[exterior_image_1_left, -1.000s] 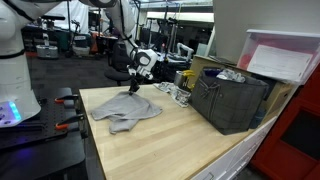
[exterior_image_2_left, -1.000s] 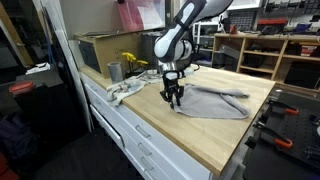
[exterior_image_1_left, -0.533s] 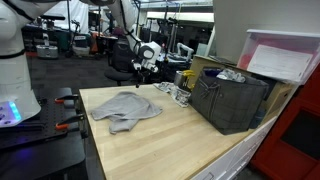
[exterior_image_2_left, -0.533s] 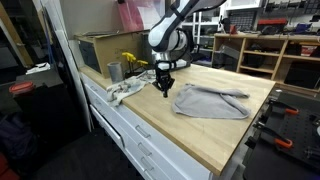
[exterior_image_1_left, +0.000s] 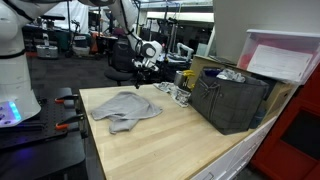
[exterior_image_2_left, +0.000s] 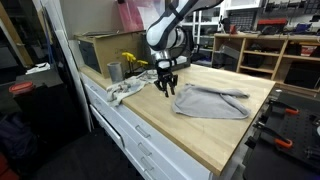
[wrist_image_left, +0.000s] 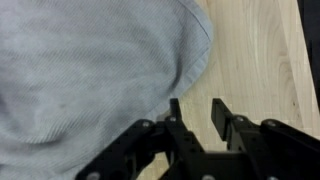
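Note:
A grey cloth (exterior_image_1_left: 125, 108) lies crumpled flat on the wooden table (exterior_image_1_left: 180, 140); it also shows on the table (exterior_image_2_left: 215, 135) as the grey cloth (exterior_image_2_left: 210, 102). My gripper (exterior_image_1_left: 139, 72) hangs above the cloth's far edge, clear of it. It appears again, as the gripper (exterior_image_2_left: 165, 89), just beside the cloth's left end. In the wrist view the gripper (wrist_image_left: 197, 108) is open, its two black fingers a little apart with only bare wood between them. The cloth (wrist_image_left: 90, 70) fills the upper left of that view, its edge next to one fingertip.
A dark bin (exterior_image_1_left: 230, 100) holding crumpled items stands at the table's side, a white-lidded clear box (exterior_image_1_left: 285, 55) behind it. A metal cup (exterior_image_2_left: 114, 71), a white rag (exterior_image_2_left: 125, 90) and a yellow object (exterior_image_2_left: 130, 60) sit near the table corner.
My gripper has lifted off the cloth and shifted toward its end. The cloth now lies loose on the table. The jaws stand apart with nothing in them.

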